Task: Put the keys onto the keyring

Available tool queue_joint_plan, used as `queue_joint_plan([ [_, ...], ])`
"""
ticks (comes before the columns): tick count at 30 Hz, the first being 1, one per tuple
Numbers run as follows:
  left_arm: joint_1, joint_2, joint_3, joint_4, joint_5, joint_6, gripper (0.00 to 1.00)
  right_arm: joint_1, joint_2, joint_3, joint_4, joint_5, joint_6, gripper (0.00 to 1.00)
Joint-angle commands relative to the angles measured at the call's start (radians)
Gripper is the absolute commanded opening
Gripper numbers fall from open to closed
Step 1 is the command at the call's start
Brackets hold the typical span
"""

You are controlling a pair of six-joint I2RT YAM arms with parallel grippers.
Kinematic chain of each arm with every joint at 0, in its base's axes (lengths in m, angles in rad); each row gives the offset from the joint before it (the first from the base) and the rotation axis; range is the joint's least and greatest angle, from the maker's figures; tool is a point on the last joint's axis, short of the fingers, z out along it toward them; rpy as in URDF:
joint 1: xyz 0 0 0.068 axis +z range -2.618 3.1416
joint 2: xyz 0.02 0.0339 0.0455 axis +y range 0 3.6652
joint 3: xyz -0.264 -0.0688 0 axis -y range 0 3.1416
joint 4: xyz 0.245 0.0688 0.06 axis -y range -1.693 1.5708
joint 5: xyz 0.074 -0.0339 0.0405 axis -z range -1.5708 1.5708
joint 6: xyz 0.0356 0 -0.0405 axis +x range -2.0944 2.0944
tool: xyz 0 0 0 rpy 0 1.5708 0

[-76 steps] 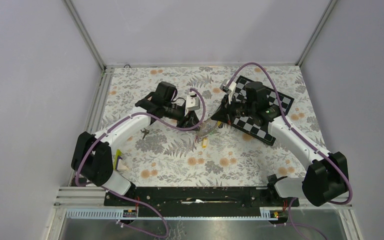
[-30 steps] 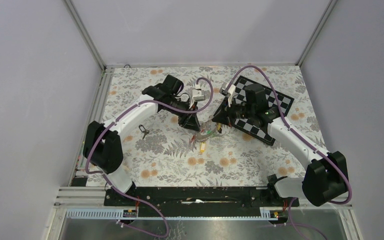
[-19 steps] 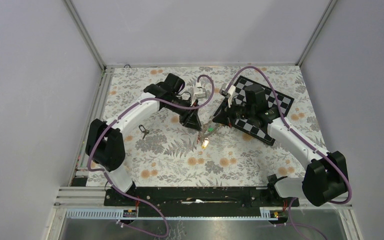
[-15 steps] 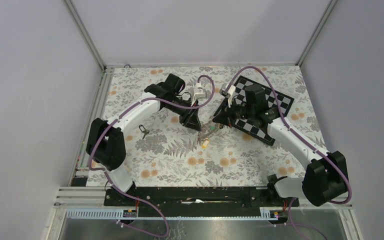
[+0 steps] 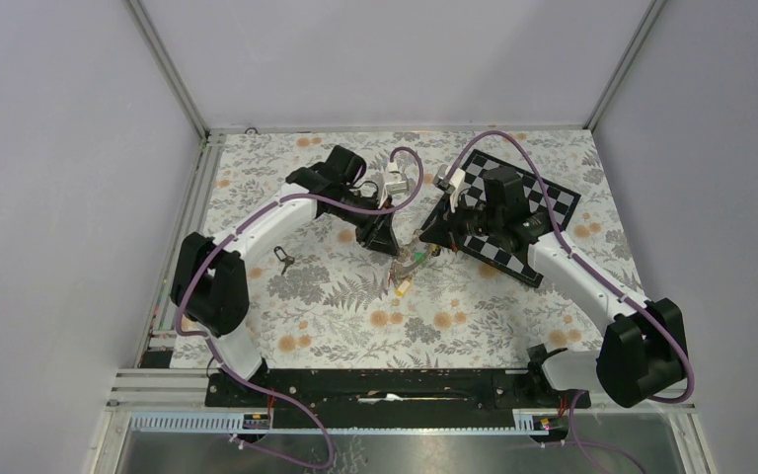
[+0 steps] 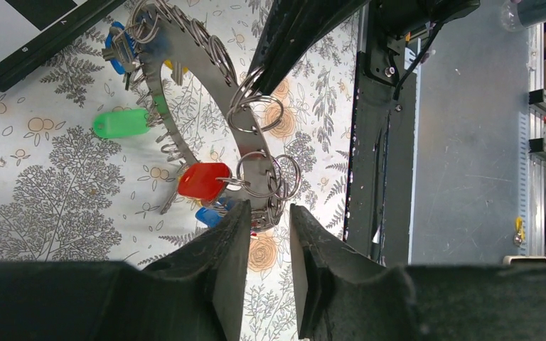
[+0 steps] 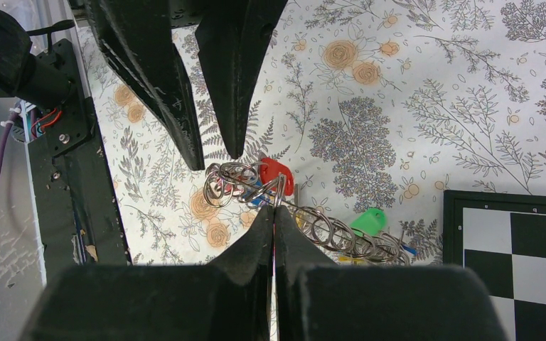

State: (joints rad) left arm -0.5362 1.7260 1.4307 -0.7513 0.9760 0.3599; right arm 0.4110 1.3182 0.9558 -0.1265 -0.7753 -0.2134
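Holds the keyring (image 6: 185,82) pinched by its rim in the tightly closed right end effector (image 7: 274,209), tilted and lifted clear of the table (image 5: 336,316), near the chequered board (image 5: 558,202). Has turned the left end effector almost in place over the last couple of seconds, keeping it just beside the ring's lower end, then barely moved it in the last half second. Keeps the left jaws parted a little and gripping nothing, with the cluster of small split rings (image 6: 259,174) right at the fingertips. Already carries on the ring a red key (image 6: 204,180), a green key (image 6: 121,122), a blue one (image 6: 210,214) and a yellow one (image 5: 402,286), dangling lowest. Leaves one dark key (image 5: 283,260) lying loose on the table, well to the left. Looks set to steady or spread a split ring rather than fetch that loose key, so probably mid-task, not finished.
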Motion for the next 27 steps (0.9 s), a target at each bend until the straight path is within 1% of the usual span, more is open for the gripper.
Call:
queue_joint_plan([
  [1, 0.001, 0.007, -0.002, 0.038, 0.028, -0.008, 0.29, -0.006, -0.026, 0.008, 0.044, -0.012, -0.006, 0.00],
  [8, -0.002, 0.011, -0.017, 0.038, 0.040, -0.009, 0.28, -0.006, -0.028, 0.008, 0.045, -0.010, -0.008, 0.00],
  [10, -0.001, 0.009, -0.019, 0.038, 0.046, -0.007, 0.26, -0.006, -0.028, 0.008, 0.044, -0.009, -0.008, 0.00],
  [17, -0.005, 0.015, -0.018, 0.038, 0.070, -0.010, 0.11, -0.006, -0.028, 0.006, 0.045, -0.009, -0.008, 0.00],
  [23, -0.007, 0.019, -0.018, 0.038, 0.091, -0.014, 0.00, -0.005, -0.029, 0.004, 0.044, -0.004, -0.011, 0.00],
  [27, -0.006, 0.020, -0.017, 0.038, 0.094, -0.030, 0.00, -0.006, -0.029, 0.003, 0.045, 0.000, -0.015, 0.00],
])
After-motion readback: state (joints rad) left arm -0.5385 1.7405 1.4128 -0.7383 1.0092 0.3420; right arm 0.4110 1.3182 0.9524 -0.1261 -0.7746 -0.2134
